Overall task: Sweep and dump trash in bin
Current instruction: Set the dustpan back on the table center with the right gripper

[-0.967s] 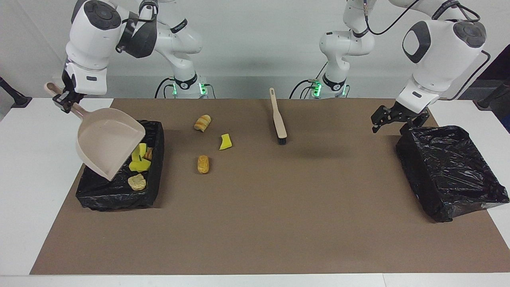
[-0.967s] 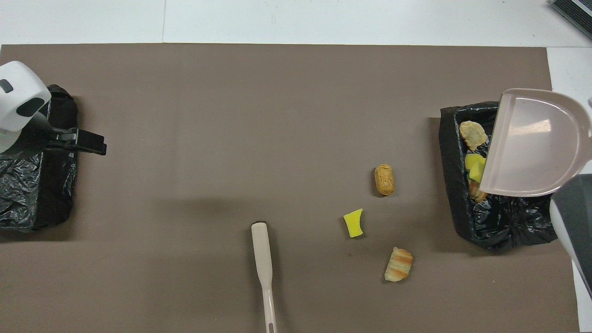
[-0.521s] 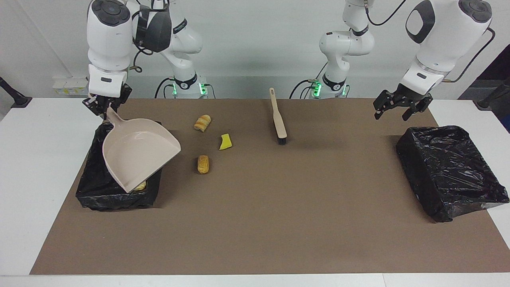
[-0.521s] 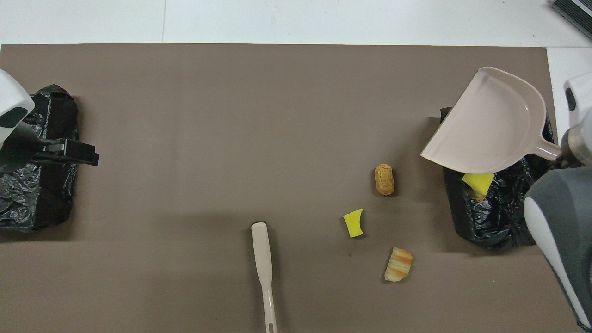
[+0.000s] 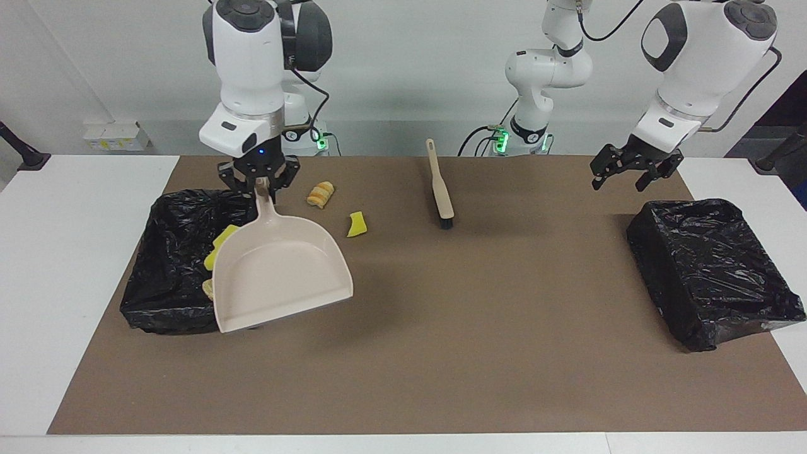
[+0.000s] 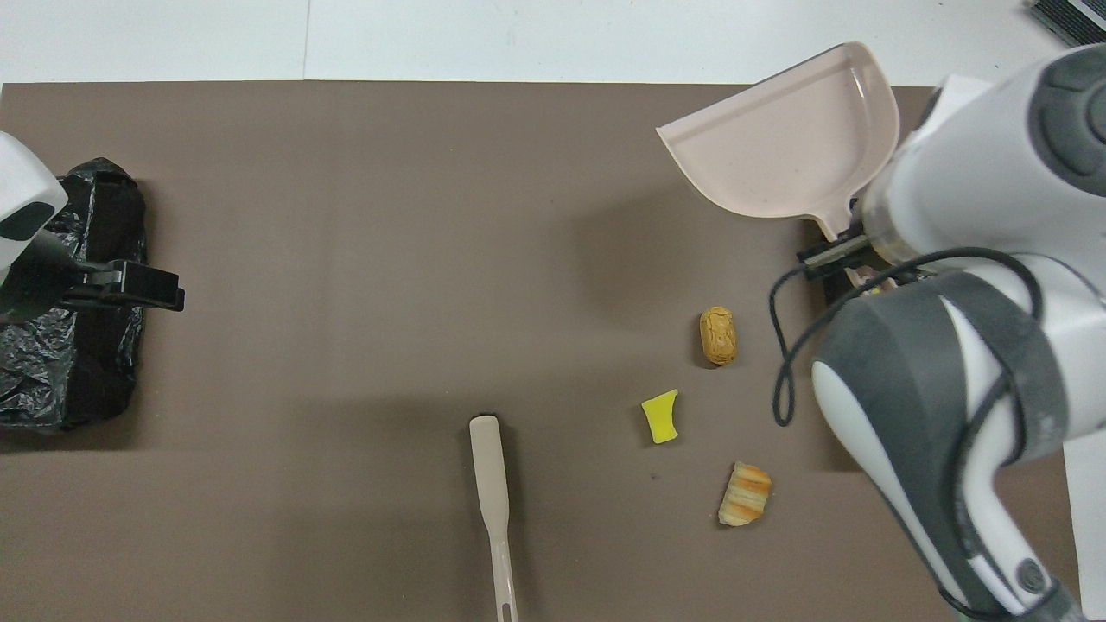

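Two hands: right hand (image 5: 260,181) clamps the dustpan (image 5: 280,271) over the bin's (image 5: 165,265) edge; left hand (image 5: 630,171) gapes, empty.

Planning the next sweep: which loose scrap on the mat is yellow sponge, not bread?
The yellow scrap, lying between the two tan bread rolls; it alone is bright yellow.

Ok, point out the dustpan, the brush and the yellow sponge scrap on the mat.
dustpan (image 5: 280,271), facing view, middle of its empty scoop.
brush (image 5: 443,200), facing view, on the beige back above the bristles.
yellow sponge scrap (image 6: 661,416), overhead view, centre of its top face.
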{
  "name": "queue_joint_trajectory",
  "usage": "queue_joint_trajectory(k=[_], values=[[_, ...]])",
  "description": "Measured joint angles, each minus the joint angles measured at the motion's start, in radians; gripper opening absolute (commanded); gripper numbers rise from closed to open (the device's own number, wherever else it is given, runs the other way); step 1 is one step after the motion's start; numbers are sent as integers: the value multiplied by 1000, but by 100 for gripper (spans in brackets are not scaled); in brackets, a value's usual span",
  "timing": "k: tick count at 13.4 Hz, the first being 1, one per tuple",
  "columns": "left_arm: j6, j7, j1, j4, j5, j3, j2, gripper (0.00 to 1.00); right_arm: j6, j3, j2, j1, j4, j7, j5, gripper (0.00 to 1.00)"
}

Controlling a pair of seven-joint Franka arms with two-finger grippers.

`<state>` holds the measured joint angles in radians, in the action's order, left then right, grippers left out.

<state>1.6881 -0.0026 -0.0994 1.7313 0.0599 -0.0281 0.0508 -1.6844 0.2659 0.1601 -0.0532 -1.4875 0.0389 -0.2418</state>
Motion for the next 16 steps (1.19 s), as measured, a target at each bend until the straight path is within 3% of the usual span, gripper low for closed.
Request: queue_joint_trajectory(k=[3,7,11,16], values=[[1,0,0,0,0,0,0,100,-55,-2,178,-127,156,244,0,0],[2,0,0,-9,0,-1,10,100,-151,-5,350,-277,243,488,0,0],[2,0,0,-9,0,-1,12,100,-194,-4,450,-402,276,633,0,0],[2,0,0,-9,0,-1,12,100,-251,-4,533,-430,271,672,37,0]])
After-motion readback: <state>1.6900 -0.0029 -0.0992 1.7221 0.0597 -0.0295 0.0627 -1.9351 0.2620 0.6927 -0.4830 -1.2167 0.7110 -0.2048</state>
